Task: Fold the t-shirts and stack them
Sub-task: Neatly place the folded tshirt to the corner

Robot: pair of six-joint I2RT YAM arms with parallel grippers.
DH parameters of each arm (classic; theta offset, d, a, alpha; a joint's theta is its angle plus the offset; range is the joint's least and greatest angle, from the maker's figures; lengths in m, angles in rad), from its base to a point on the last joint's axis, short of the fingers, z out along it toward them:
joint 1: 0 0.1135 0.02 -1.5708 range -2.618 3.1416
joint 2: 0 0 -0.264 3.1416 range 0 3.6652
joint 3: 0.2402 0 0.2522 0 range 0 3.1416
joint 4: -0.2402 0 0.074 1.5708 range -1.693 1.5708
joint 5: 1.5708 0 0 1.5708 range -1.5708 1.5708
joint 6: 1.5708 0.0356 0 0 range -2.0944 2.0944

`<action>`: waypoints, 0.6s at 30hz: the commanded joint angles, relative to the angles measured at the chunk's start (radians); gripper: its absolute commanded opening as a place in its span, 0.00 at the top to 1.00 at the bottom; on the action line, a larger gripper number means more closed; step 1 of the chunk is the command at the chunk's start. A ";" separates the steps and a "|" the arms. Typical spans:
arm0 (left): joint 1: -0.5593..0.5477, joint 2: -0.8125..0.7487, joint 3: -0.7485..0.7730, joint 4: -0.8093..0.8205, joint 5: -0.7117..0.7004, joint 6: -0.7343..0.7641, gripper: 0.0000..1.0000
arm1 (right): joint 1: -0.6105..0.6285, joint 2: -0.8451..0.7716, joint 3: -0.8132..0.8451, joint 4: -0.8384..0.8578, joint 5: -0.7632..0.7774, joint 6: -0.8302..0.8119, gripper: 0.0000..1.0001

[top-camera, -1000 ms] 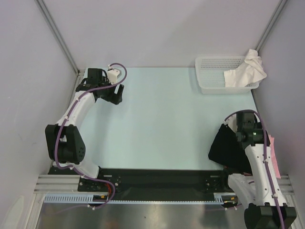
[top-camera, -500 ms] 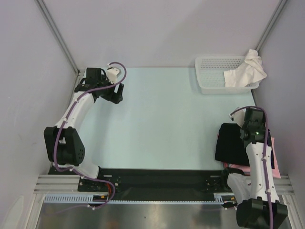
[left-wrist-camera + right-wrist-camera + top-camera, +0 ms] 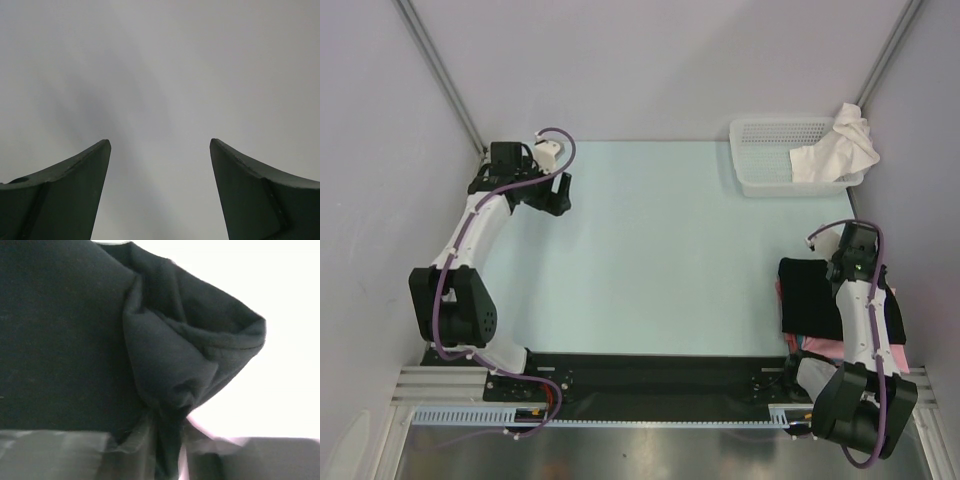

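Note:
The folded black t-shirt (image 3: 810, 297) lies at the table's right edge, on top of a pink shirt (image 3: 820, 345) whose edge shows beneath it. My right gripper (image 3: 850, 262) is opening on a pinched fold of the black shirt (image 3: 170, 390), which fills the right wrist view. A white t-shirt (image 3: 840, 150) hangs over the right end of the white mesh basket (image 3: 770, 150). My left gripper (image 3: 556, 192) is open and empty at the far left of the table; its wrist view shows only its two dark fingers (image 3: 65, 195) against grey wall.
The basket stands at the back right corner. Grey walls close in the table on three sides. The arms' black base rail (image 3: 650, 375) runs along the near edge.
My right gripper has carried the black shirt rightward and laid it flatter over the pink shirt at the table's right edge. My left arm has shifted slightly left.

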 commanded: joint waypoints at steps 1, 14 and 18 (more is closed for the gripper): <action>0.012 -0.041 0.006 0.026 0.049 0.008 0.14 | -0.021 -0.001 -0.017 0.007 -0.040 -0.370 0.55; 0.050 -0.048 0.000 0.035 0.087 -0.006 0.14 | -0.018 -0.081 0.315 0.172 -0.093 0.888 0.00; 0.050 -0.057 -0.001 0.032 0.095 -0.003 0.14 | -0.041 -0.027 0.414 -0.061 0.016 1.406 0.00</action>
